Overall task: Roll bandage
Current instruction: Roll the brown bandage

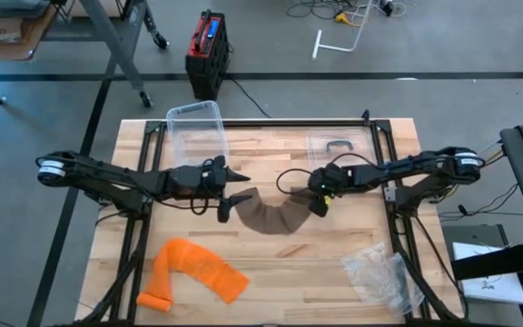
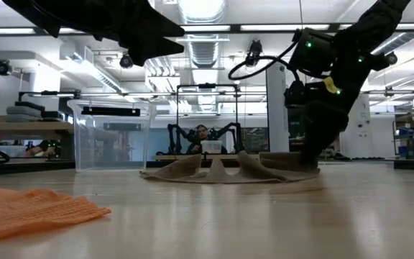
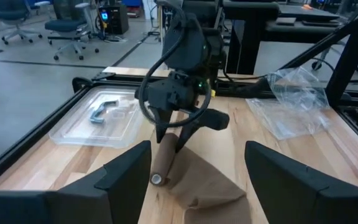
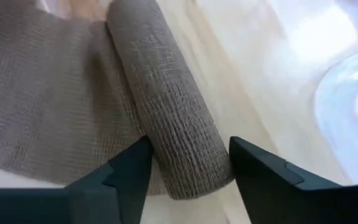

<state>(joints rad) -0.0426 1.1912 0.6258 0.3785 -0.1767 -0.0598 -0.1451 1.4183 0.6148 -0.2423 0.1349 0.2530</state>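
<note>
We see two dark arms w/ silver-white joint caps near the bases, black cables looping by each wrist; right hand [image 1: 320,201] has small green lights.

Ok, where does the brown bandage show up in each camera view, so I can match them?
High view: brown bandage at table centre, between the grippers.
Low view: flat heap mid-picture, right of the clear bin.
Left wrist view: rolled end at bottom centre, under the right gripper.
Right wrist view: roll fills the centre.
Shared landmark: right gripper at the roll.
</note>
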